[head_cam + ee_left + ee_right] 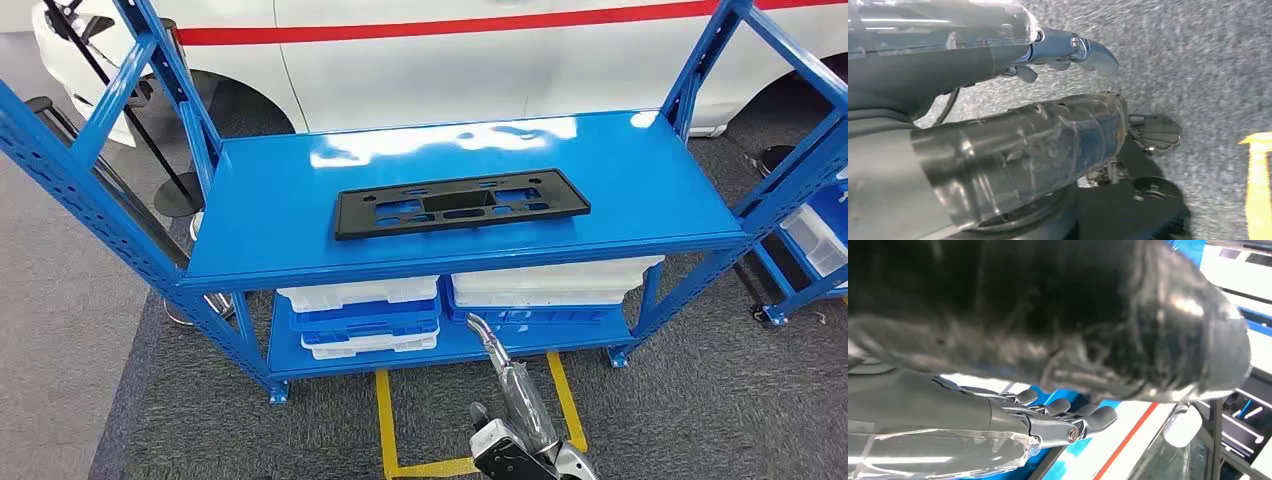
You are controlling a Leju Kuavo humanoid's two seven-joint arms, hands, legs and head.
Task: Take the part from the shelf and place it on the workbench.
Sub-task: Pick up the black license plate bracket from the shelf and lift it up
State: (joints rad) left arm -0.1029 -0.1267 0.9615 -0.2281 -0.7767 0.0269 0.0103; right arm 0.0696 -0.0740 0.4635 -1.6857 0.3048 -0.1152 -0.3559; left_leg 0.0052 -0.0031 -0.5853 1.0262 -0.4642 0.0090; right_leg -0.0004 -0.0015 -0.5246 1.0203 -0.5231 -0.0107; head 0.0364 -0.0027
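From the head view we are looking down on a blue metal shelf [640,150] whose top deck is carrying the flat black rectangular plastic part with cut-out slots [461,202] — it is lying flat near the middle of the deck, untouched. Under the deck, white and blue plastic trays [365,316] are sitting stacked on the lower level. A white car body with a red stripe [450,60] is standing behind.

In the left wrist view, our left hand [1068,50] is hanging over grey carpet [1198,60], fingers extended and holding nothing.

In the right wrist view, our right hand [1048,415] is stretching its dark fingers [1100,416] out straight, loosely side by side — gripping nothing.
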